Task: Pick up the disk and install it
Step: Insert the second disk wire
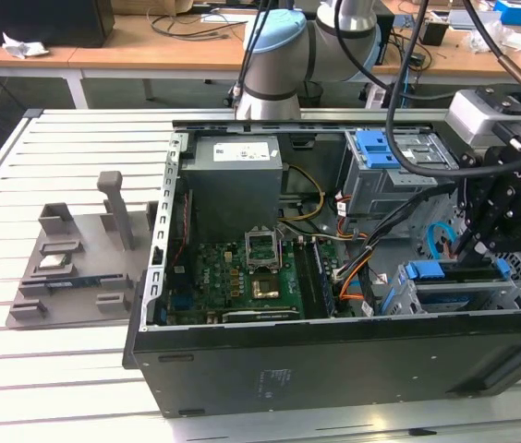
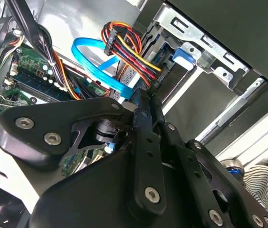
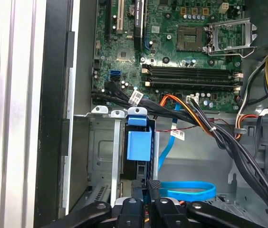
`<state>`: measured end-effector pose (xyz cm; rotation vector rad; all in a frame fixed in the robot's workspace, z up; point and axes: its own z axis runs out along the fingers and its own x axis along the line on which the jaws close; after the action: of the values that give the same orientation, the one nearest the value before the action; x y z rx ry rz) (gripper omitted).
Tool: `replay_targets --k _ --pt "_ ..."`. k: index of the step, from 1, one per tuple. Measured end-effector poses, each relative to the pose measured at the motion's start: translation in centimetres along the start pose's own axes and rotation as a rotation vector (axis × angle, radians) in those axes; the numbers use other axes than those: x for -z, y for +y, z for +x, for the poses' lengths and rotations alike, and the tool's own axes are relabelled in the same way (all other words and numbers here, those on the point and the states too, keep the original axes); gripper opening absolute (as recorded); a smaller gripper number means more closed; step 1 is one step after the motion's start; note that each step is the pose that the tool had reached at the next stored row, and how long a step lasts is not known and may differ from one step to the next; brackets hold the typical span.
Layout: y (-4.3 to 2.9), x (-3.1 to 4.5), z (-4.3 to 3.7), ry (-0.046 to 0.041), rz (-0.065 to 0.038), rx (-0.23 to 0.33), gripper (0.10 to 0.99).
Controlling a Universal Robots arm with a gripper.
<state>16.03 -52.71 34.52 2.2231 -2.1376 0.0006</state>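
The disk [image 1: 453,274] sits edge-up in the lower drive cage [image 1: 519,286] at the exterior view's right, inside the open computer case. In the first wrist view its blue carrier bracket [image 3: 138,144] fills a slot of the metal cage [image 3: 100,156]. My gripper [image 1: 470,242] hangs just above the disk's end, and its black fingers [image 3: 153,187] are nearly closed right at the rear edge of the bracket. Whether the tips touch the disk is not clear. In the second wrist view the fingers [image 2: 146,111] point down among cables, with nothing visible between them.
A blue flat cable [image 3: 191,191] loops right beside the fingertips, and bundled wires [image 2: 134,52] hang close by. Also in the case are the motherboard [image 1: 242,272], the power supply [image 1: 233,180] and an upper cage with a blue latch [image 1: 376,148]. A grey fixture [image 1: 76,263] lies at the exterior view's left.
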Motion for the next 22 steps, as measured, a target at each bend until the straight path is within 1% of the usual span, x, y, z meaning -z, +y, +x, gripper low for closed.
replay_targets --k 4,5,6,7,22 --pt "-0.01 -0.28 -0.01 0.0004 0.000 0.000 0.161" --pt "0.00 0.00 0.00 -0.0001 0.000 0.000 0.161" --pt "0.00 -0.10 0.11 -0.0048 0.000 0.000 0.161" --pt "0.00 -0.13 0.11 -0.0069 0.000 0.000 0.161" --pt "0.00 -0.32 0.20 -0.0075 0.000 0.000 0.161"
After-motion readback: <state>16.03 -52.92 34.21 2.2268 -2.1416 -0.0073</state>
